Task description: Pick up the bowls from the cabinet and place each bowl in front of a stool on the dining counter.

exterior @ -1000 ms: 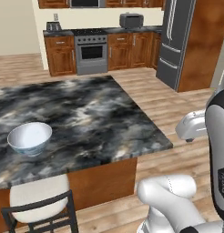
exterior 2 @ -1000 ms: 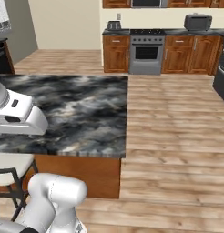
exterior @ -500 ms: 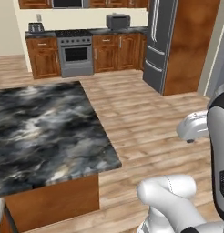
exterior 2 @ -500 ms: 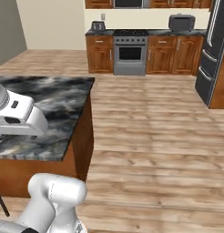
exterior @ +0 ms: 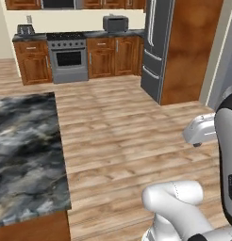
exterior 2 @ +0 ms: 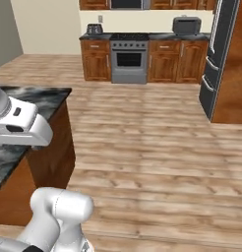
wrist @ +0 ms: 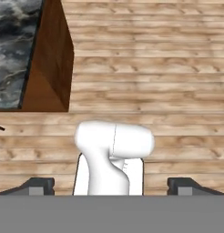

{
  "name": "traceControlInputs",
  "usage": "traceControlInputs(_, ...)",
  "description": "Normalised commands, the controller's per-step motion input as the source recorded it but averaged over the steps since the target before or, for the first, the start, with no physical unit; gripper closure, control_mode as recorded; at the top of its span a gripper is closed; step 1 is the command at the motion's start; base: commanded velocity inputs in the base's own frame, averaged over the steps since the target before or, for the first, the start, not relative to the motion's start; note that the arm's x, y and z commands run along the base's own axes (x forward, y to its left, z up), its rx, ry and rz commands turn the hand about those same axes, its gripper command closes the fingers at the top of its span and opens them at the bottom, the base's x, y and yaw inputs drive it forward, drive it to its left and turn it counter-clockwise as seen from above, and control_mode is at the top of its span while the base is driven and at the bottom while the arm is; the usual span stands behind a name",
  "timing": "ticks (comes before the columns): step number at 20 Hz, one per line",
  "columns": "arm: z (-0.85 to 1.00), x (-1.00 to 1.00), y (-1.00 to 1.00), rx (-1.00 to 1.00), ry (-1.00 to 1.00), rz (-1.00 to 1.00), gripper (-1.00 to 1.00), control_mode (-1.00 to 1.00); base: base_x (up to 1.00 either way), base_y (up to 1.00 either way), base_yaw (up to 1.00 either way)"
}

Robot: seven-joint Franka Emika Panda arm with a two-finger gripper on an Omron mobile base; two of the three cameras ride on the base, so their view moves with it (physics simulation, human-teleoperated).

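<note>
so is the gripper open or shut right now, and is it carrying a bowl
Open and empty. In the hand view the gripper has its two dark fingertips far apart, with nothing between them but the robot's own white arm and base and the wooden floor.

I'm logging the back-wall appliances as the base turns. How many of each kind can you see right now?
Stove with oven: 1
Refrigerator: 1
Toaster: 1
Toaster oven, dark box on the worktop: 1
Microwave above the stove: 1
Total: 5
</note>
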Motion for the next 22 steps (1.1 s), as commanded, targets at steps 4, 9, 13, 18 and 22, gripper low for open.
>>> traceControlInputs(4, 0.0, 0.0, 0.0, 0.0, 0.0, 0.0, -1.0, 1.0, 0.88, -0.29, 0.05)
traceControlInputs(9, 0.0, 0.0, 0.0, 0.0, 0.0, 0.0, -1.0, 1.0, 0.85, -0.17, 0.04)
traceControlInputs(13, 0.0, 0.0, 0.0, 0.0, 0.0, 0.0, -1.0, 1.0, 0.72, -0.02, 0.03)
traceControlInputs(18, 0.0, 0.0, 0.0, 0.0, 0.0, 0.0, -1.0, 1.0, 0.87, -0.18, 0.01)
traceControlInputs(22, 0.0, 0.0, 0.0, 0.0, 0.0, 0.0, -1.0, 1.0, 0.91, -0.27, 0.0)
